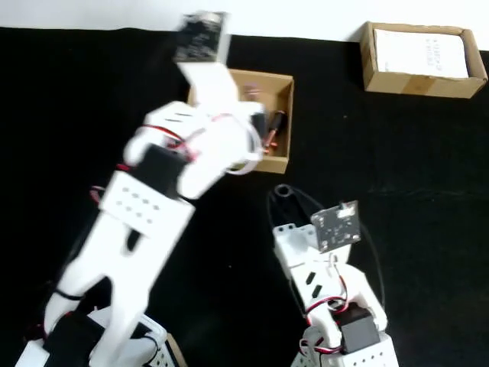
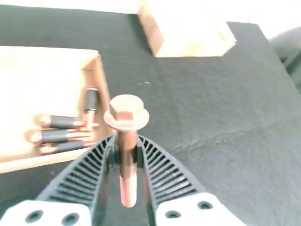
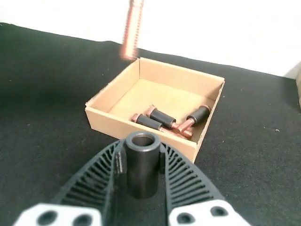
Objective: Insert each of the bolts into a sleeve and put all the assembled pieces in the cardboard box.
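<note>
1. Left tool is closed on a copper bolt, gripping its shank, with the threaded end hanging free beyond the fingers
2. Right tool is closed around a black sleeve, held upright with the bore open, just below centre of the high view
3. The box sits upper centre of the high view on the bench, with several assembled pieces lying inside
4. Step in hand, I judge: mating bolt with sleeve, not yet joined, as the left tool hangs over the box, apart from the sleeve
5. The next move calls for lining the bolt's tip over the bore, then lowering it straight in
</note>
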Controlling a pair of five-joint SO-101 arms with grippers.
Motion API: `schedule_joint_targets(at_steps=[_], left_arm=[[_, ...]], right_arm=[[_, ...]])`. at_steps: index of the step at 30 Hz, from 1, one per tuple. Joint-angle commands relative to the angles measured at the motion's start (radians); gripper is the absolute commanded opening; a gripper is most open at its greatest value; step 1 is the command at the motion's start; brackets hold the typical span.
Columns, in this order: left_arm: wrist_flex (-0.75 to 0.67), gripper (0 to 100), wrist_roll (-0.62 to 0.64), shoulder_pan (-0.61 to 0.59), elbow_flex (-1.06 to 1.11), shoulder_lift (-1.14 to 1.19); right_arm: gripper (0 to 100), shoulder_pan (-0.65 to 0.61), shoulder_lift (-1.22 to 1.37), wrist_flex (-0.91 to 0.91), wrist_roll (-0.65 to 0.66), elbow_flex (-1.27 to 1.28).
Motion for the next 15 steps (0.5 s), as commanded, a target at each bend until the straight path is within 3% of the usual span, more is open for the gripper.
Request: schedule_joint_targets(at_steps=[1,15], left_arm=[[-0.072,1,-0.072,0.088,0.039,-0.007],[-0.066,1,-0.094,0.13,0.088,-0.008]], right_arm=[[0.7,-0.007,-0.013,-0.036,-0.009,0.007],[0.7,-0.005,-0.013,-0.036,-0.008,0.007]])
